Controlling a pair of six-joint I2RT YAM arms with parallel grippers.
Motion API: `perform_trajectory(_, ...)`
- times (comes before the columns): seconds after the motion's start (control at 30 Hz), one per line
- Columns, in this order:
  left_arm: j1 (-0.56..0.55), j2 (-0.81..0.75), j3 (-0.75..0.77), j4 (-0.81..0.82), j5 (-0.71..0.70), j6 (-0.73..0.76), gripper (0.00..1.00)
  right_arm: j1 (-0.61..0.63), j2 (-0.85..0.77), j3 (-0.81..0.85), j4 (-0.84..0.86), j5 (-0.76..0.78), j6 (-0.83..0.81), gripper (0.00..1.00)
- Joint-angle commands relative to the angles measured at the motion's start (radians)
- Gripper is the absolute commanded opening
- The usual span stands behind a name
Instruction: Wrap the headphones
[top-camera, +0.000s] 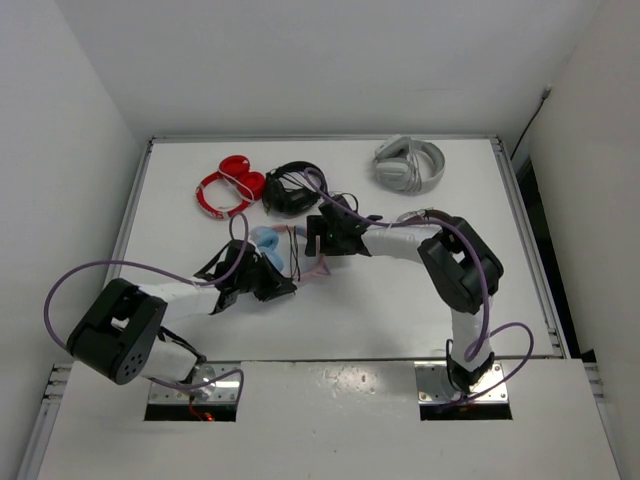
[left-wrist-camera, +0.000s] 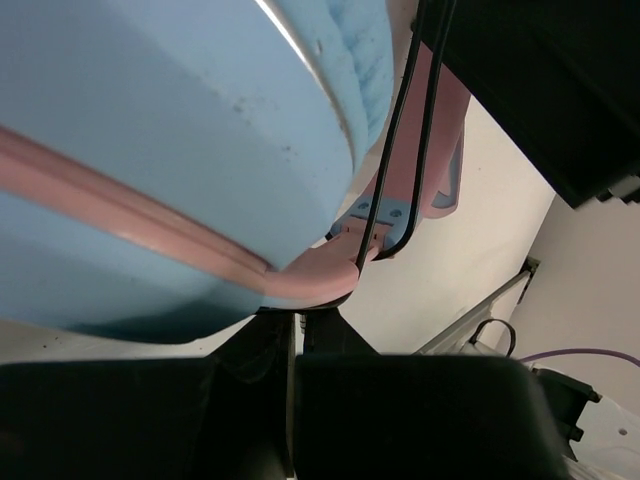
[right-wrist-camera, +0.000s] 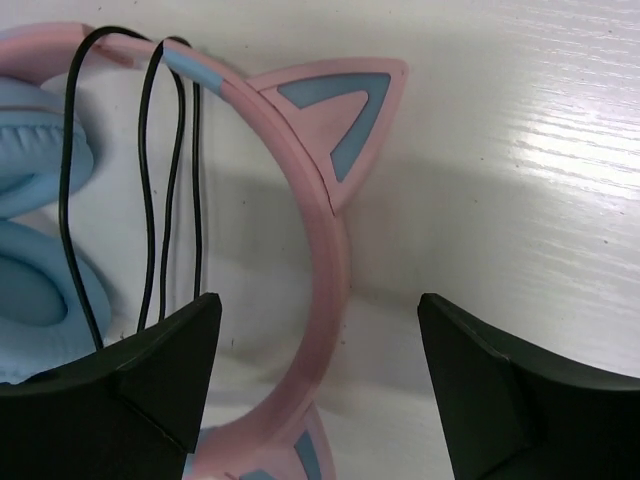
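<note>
The headphones lie mid-table, with light blue ear cups and a pink headband that has cat ears. The thin black cable runs in several loops over the band next to the cups. My left gripper is shut on the pink rim at an ear cup's edge, and its jaws are nearly together. The blue cup fills that view and the cable crosses the band. My right gripper is open and empty, its fingers astride the headband without touching it.
A red pair of headphones, a black pair and a silver-grey pair lie along the back of the white table. White walls close in the table on three sides.
</note>
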Motion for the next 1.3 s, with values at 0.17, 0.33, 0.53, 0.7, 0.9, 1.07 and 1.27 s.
perform_trajectory(0.17, 0.016, -0.004, -0.008, 0.057, 0.008, 0.028, 0.19, -0.018, -0.126, 0.010, -0.011, -0.110, -0.042, 0.89)
perform_trajectory(0.33, -0.006, -0.047, -0.008, 0.067, 0.017, 0.072, 0.58, -0.054, -0.201, 0.053, -0.055, -0.137, -0.154, 0.95)
perform_trajectory(0.53, -0.042, -0.154, -0.031, 0.053, 0.017, 0.190, 0.65, -0.121, -0.330, 0.064, -0.112, -0.159, -0.234, 0.95)
perform_trajectory(0.7, -0.062, -0.251, -0.001, -0.054, 0.028, 0.342, 0.73, -0.205, -0.441, 0.044, -0.161, -0.186, -0.301, 0.95)
perform_trajectory(0.9, -0.099, -0.366, 0.136, -0.306, -0.082, 0.653, 0.84, -0.360, -0.617, -0.067, -0.186, -0.197, -0.438, 0.96)
perform_trajectory(1.07, -0.021, -0.342, 0.376, -0.574, -0.168, 0.874, 0.99, -0.587, -0.749, -0.220, -0.173, -0.231, -0.614, 0.96)
perform_trajectory(1.27, 0.169, -0.283, 0.628, -0.735, -0.184, 1.023, 0.99, -1.036, -0.832, -0.245, -0.317, -0.522, -0.852, 0.99)
